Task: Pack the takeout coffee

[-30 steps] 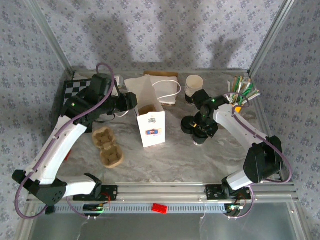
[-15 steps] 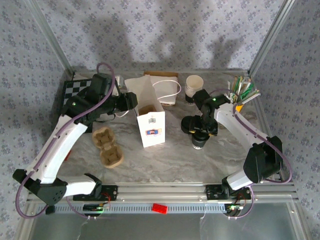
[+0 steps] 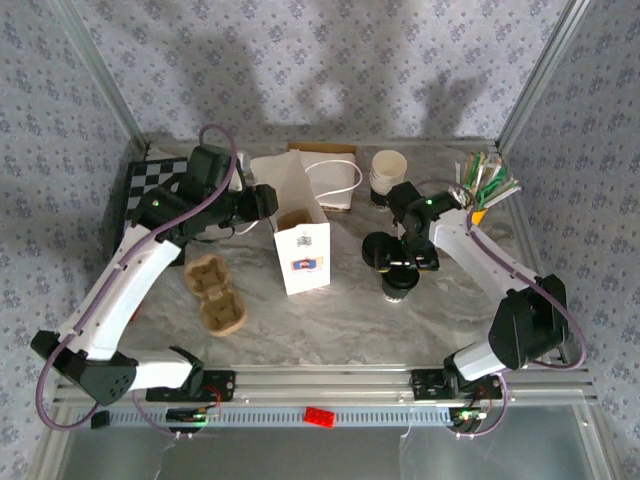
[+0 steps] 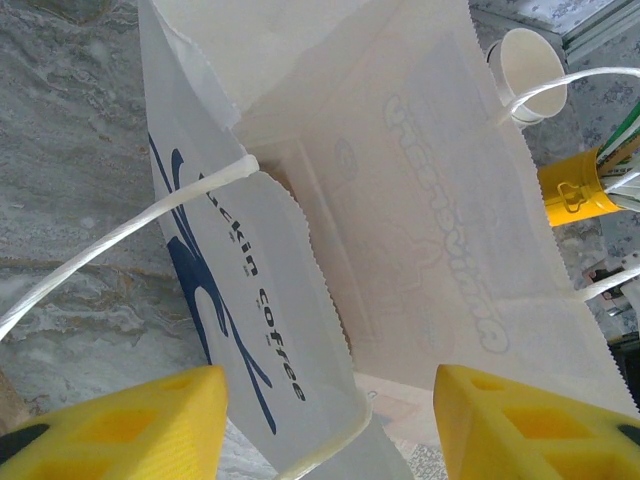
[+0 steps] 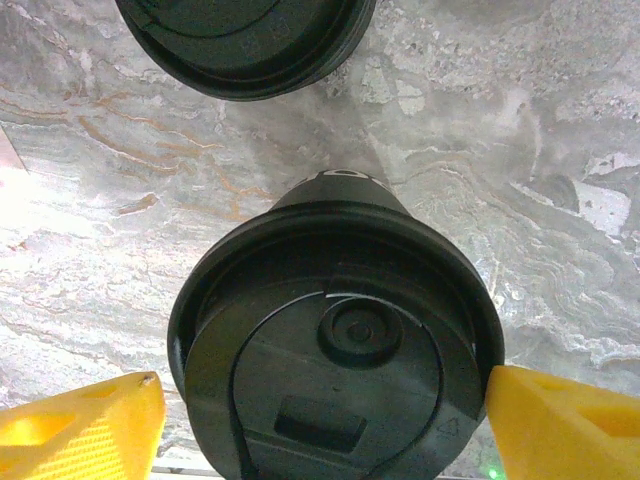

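Note:
The takeout coffee (image 3: 398, 287), a small cup under a black lid (image 5: 335, 350), stands on the marble right of the white paper bag (image 3: 300, 238). My right gripper (image 3: 404, 268) hangs straight above it, open. Its yellow fingertips (image 5: 80, 425) flank the lid, the right one at the rim and the left one a small gap away. My left gripper (image 3: 262, 200) is open at the upper left edge of the bag (image 4: 430, 200). The bag's open rim runs between its yellow fingers (image 4: 110, 425), and a white cord handle (image 4: 120, 235) arches across.
Loose black lids (image 3: 378, 248) lie just behind the coffee, also in the right wrist view (image 5: 245, 40). A stack of lidless cups (image 3: 388, 170) and a yellow holder of stirrers (image 3: 480, 190) stand at the back right. A cardboard cup carrier (image 3: 215, 290) lies left of the bag, with a checkered board (image 3: 150, 180) at the back left.
My right gripper has turned, shifted a little to the front and settled over the lidded cup. The left arm has stayed put by the bag.

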